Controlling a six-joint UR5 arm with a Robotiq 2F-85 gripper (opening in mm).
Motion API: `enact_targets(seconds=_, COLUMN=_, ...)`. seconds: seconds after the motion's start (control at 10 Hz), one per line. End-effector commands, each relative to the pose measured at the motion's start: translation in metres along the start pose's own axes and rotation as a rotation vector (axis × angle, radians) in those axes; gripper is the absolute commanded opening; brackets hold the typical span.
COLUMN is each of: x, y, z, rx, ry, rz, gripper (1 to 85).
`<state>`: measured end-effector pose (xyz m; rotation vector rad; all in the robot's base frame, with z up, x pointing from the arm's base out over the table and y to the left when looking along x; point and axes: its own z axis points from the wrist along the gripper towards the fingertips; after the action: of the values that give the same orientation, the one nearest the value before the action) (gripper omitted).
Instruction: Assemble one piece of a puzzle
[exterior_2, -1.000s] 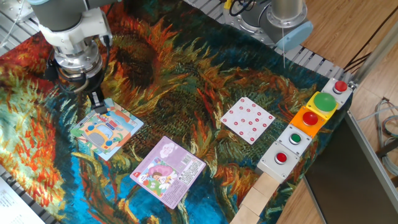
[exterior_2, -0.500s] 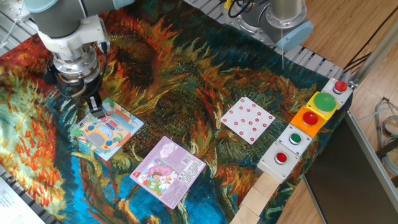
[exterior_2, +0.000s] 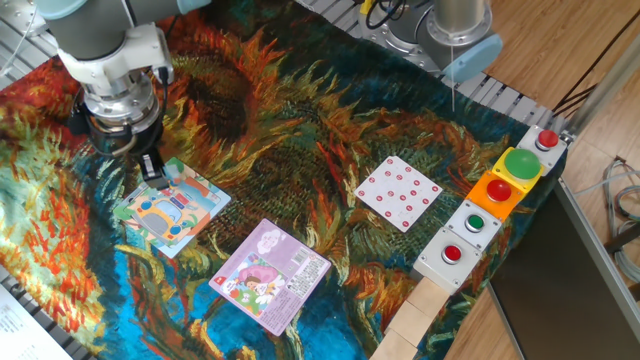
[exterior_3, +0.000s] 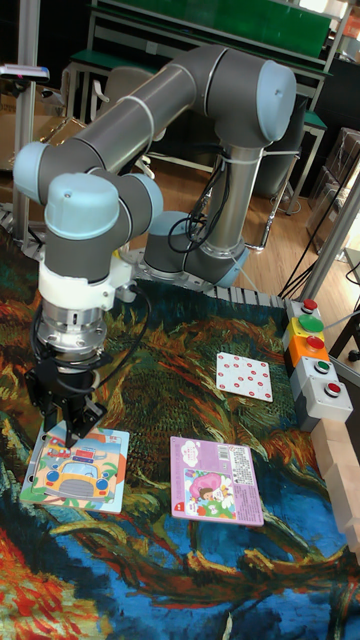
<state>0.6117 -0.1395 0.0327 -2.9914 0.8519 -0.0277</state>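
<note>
Pale blue and green, your flat square cartoon puzzle (exterior_2: 171, 208) lies on the sunflower-patterned cloth (exterior_2: 300, 120). Your black two-finger gripper (exterior_2: 152, 170) hangs at its far edge; you cannot tell whether its fingers pinch anything.

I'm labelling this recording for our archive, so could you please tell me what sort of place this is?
Probably a robotics lab or workshop: a UR5 arm mounted at a table draped in a sunflower-painting cloth, a row of push-button boxes along its edge, and green-topped workbenches behind.
</note>
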Motion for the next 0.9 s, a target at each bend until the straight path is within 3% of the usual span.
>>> enact_targets(seconds=0.0, x=-0.005, y=0.001, z=-0.002, rx=0.003, ry=-0.023, rz=0.016, gripper=1.3)
enact_targets(seconds=0.3, x=-0.001, y=0.005, z=-0.001, rx=-0.012, ry=-0.010, rz=0.029, gripper=1.3)
enact_targets(seconds=0.8, x=0.003, y=0.001, z=0.018, rx=-0.026, ry=-0.017, rz=0.009, gripper=1.3)
